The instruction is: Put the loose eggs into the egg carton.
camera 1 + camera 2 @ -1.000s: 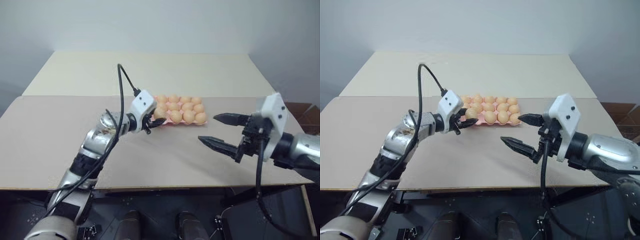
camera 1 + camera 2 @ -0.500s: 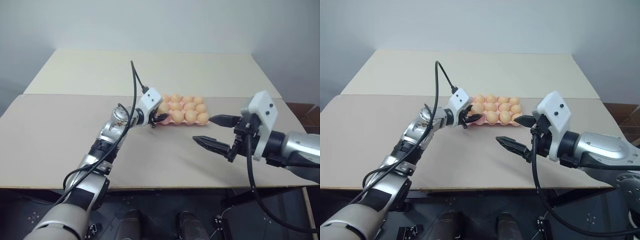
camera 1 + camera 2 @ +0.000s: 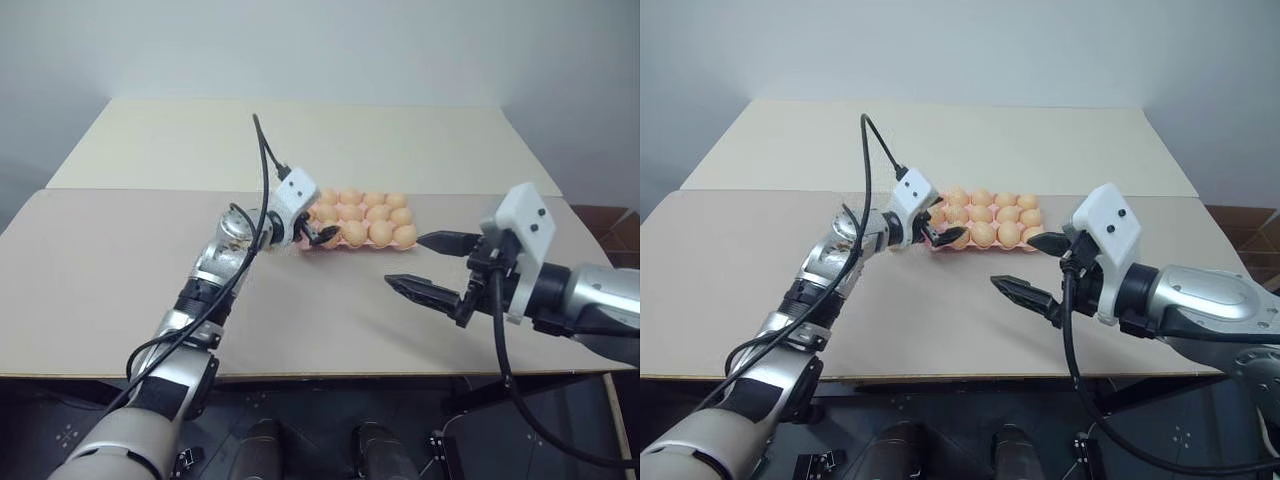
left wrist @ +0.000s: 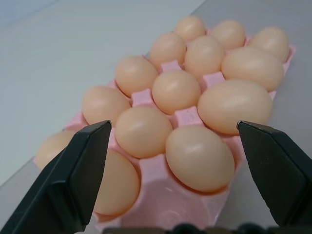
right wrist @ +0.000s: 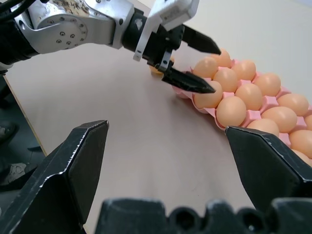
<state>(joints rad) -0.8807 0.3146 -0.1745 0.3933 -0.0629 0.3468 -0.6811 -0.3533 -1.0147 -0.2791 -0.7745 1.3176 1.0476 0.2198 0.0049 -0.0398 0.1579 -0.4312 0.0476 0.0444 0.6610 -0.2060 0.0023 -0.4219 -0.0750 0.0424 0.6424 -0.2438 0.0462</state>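
While your left hand (image 3: 936,226) hangs wide open and empty over the near end of the egg carton (image 4: 187,116), eggs (image 4: 200,158) sit right under its fingers. Your right hand (image 3: 430,265) waits open and empty, farther off above the tabletop (image 3: 100,290). You cannot tell if every cup is full.

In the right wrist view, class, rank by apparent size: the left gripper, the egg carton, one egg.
1. Egg carton, though it is cut off by the picture's edge.
2. Left gripper, nearly as large.
3. One egg, smallest.
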